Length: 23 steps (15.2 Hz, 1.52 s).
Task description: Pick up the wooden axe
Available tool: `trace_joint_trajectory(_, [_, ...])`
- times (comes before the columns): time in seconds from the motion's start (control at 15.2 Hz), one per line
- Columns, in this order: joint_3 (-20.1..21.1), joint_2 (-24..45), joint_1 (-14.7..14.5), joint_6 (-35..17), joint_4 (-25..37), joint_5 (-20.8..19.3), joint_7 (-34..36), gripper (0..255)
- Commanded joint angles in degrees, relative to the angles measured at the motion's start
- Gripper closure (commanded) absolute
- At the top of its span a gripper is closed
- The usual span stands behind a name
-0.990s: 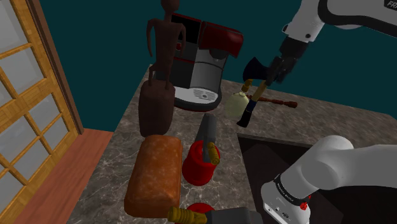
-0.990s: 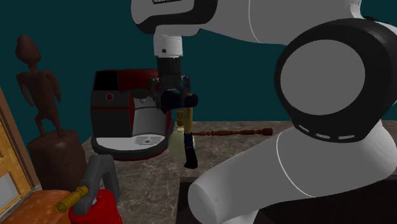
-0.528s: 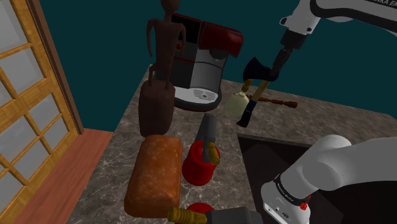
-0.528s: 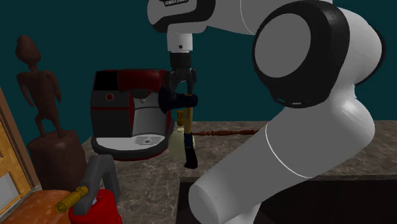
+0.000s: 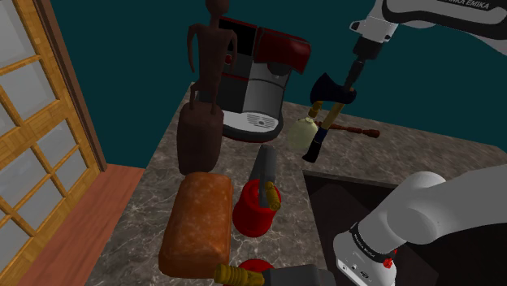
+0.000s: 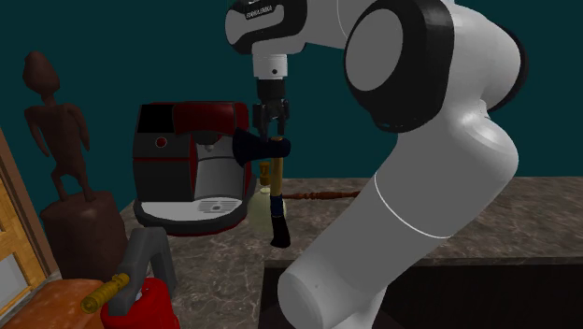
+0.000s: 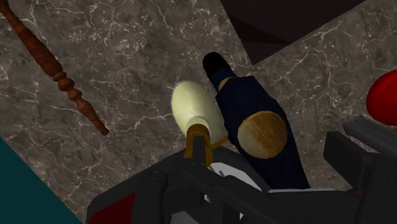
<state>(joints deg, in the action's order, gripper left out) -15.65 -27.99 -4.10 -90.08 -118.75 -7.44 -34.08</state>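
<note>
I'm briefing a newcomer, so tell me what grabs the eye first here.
The big white arm dominates the second exterior view, its black claw at the head of the axe, which stands nearly upright on the marbled counter. Behind it sits a red and black coffee machine, with a dark brown figure at that view's left.

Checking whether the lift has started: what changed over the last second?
The gripper turned upright: it now hangs nearly vertical at the head of the axe instead of slanting in from the shoulder view's right. Nothing was visibly lifted or let go. The axe, the coffee machine and the carved rod stayed put.
</note>
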Motion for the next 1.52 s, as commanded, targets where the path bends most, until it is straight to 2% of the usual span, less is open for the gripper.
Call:
trace_joint_trajectory(0.0, [-0.18,-0.28,0.07,-1.55,-1.78,-0.17,-0.13,0])
trace_joint_trajectory(0.26, [-0.32,-0.61,0.17,-3.48,-4.03,-0.33,-0.03,0])
trace_joint_trajectory(0.33, [-0.35,-0.53,0.17,-3.40,-3.88,-0.33,-0.08,255])
trace_joint_trajectory(0.92, [-0.32,-0.61,0.17,-3.48,-4.03,-0.33,-0.03,255])
trace_joint_trajectory(1.45, [0.05,0.68,-0.13,2.49,3.21,0.17,-0.36,255])
